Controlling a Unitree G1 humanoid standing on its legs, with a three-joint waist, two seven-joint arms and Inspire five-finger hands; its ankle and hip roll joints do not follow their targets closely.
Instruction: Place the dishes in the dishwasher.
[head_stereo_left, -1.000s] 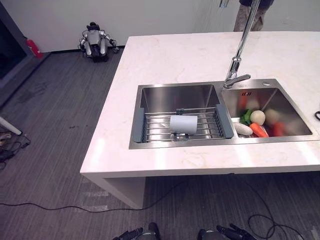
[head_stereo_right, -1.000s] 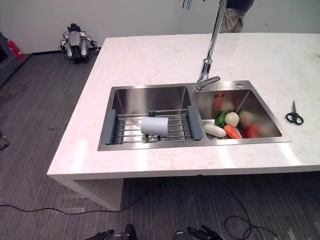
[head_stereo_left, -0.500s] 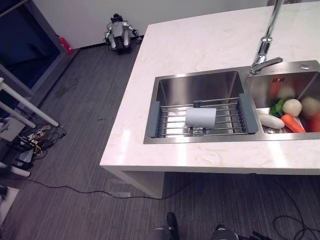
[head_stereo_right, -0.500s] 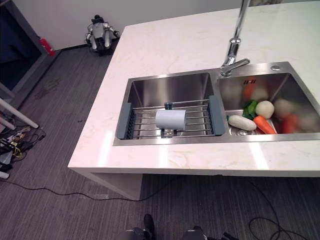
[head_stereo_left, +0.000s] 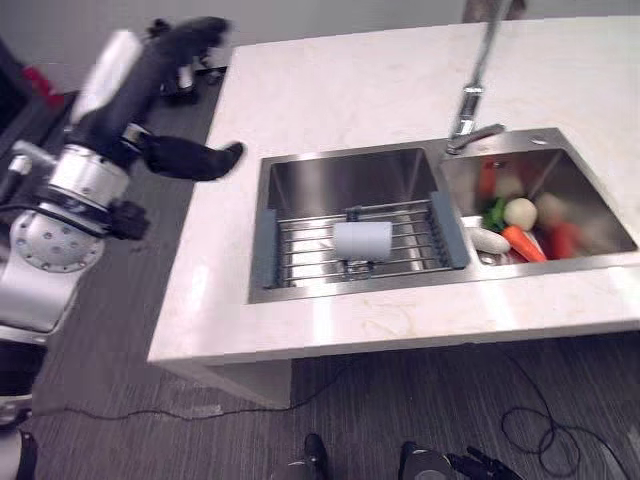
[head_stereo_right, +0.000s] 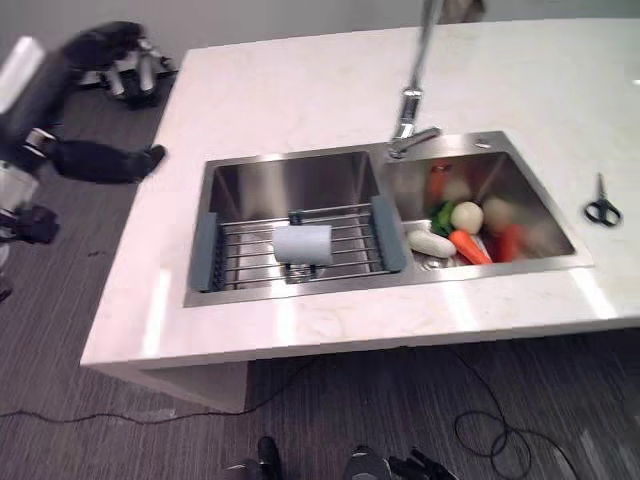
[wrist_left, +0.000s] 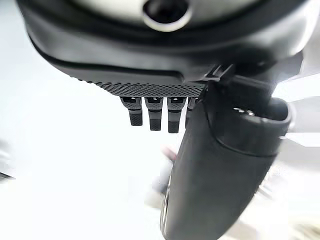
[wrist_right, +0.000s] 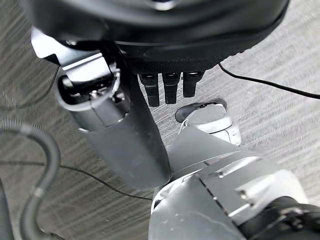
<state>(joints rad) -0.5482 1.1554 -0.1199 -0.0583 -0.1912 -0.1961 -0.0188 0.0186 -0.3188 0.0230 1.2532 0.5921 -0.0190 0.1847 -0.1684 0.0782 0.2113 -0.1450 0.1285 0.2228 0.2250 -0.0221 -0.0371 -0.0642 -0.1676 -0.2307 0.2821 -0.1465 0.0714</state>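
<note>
The cup (head_stereo_left: 362, 240), a pale cylinder lying on its side, rests on the wire rack (head_stereo_left: 356, 246) that spans the left basin of the steel sink (head_stereo_left: 352, 180), near the middle of the frame in both eye views. The rack has grey end pieces, one at each side of the basin, and the cup lies across its bars roughly midway between them. In the right basin, right of centre, lie vegetables (head_stereo_left: 513, 232): a white round one, a long white one, an orange carrot and some green leaves, with blurred reddish shapes behind them. A tall chrome faucet (head_stereo_left: 472, 100) rises from the back rim between the two basins, up to the top edge. The sink is set into a pale marble tabletop (head_stereo_left: 340, 90) that fills the upper right of the frame. In the right eye view a pair of black scissors (head_stereo_right: 602, 208) lies on the tabletop at the right edge, well apart from the sink. The left hand (head_stereo_left: 165, 70) is raised at the upper left of the frame, over the floor beside the tabletop's left edge and well apart from the cup; its fingers (wrist_left: 152, 114) are extended in a row, the thumb stands out, and it holds nothing. The right hand (wrist_right: 125, 130) shows in its wrist view over grey floor (wrist_right: 280, 55), fingers straight, empty.
</note>
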